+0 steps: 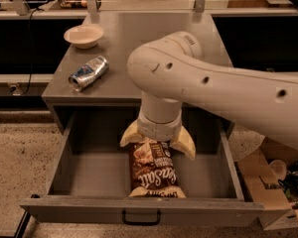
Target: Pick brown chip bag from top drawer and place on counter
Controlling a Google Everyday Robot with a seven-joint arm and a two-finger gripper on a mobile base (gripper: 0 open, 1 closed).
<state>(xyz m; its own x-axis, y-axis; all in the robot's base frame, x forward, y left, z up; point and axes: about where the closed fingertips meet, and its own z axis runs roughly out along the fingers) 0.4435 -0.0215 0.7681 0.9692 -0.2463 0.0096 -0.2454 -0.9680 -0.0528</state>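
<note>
- Bag (154,170) lies flat in the drawer (94,167), lengthwise, near end at the front wall.
- Gripper (158,144) sits low over the bag's far end; jaws released, splayed either side of it.
- Crinkly film: probably light, soft, slippery. Pinch the far crimped end gently, since chips crush.
- Bench (139,33): matte grey metal, with a crushed can (88,73) and a bowl (83,35).

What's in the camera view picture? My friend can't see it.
A robot arm reaches into the open top drawer, its tool at the far end of the brown chip bag lying inside. A crushed can and a bowl sit on the counter.
</note>
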